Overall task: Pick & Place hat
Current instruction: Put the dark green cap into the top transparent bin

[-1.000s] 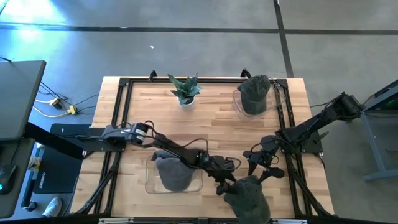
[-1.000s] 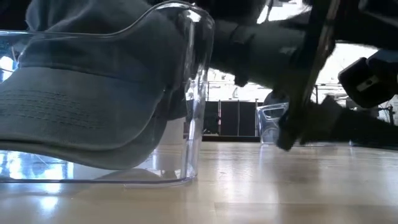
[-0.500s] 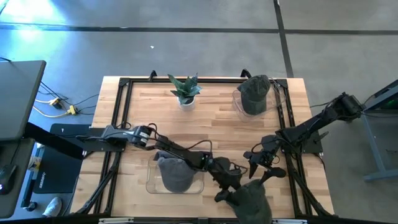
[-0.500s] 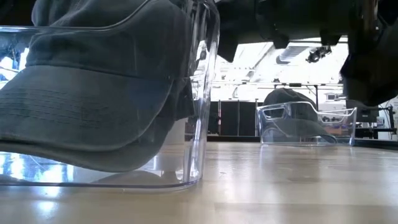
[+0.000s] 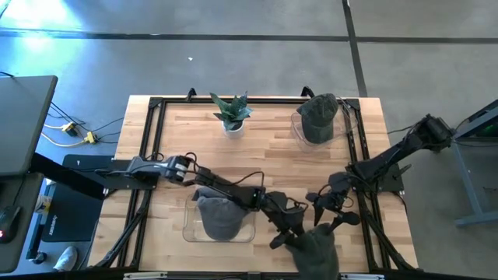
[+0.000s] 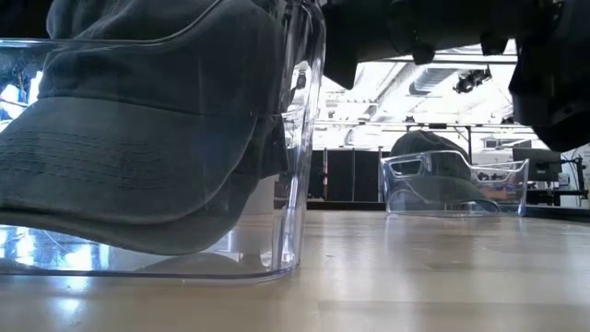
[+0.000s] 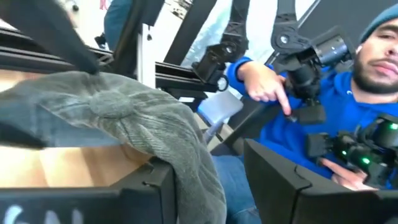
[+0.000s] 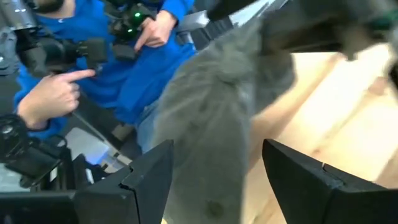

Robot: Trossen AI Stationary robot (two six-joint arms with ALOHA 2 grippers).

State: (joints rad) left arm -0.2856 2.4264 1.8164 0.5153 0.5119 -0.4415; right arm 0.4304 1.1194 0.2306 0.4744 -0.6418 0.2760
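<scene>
A grey-green hat [image 5: 317, 250] lies at the table's near edge, right of centre, partly over the edge. It fills part of the left wrist view [image 7: 118, 112] and the right wrist view [image 8: 211, 118]. My left gripper [image 5: 282, 232] is open at the hat's left side, and hat cloth hangs between its fingers [image 7: 205, 193]. My right gripper [image 5: 333, 211] is open just beyond the hat's far side, with the hat between its fingers in its own view [image 8: 217, 186]. My left gripper comes at the hat nearly level, from the table's left and far side. A hanging fold of the hat [image 7: 193, 174] lies against the inner side of one open finger [image 7: 149, 186]. My right gripper stands over the hat's far side; whether it touches the hat I cannot tell.
A clear bin [image 5: 219, 219] holding another grey hat stands left of the grippers and fills the low view's left [image 6: 138, 138]. A second clear bin with a hat [image 5: 317, 118] stands at the far right. A potted plant [image 5: 231, 113] stands at the far middle. A person in blue [image 7: 323, 112] sits beyond the near edge.
My left gripper has gone a little toward the near edge and the right, up against the hat. The hat has slid slightly toward the near edge. My right gripper has shifted a little toward the hat. The arm that crossed the low view's right has moved up in it.
</scene>
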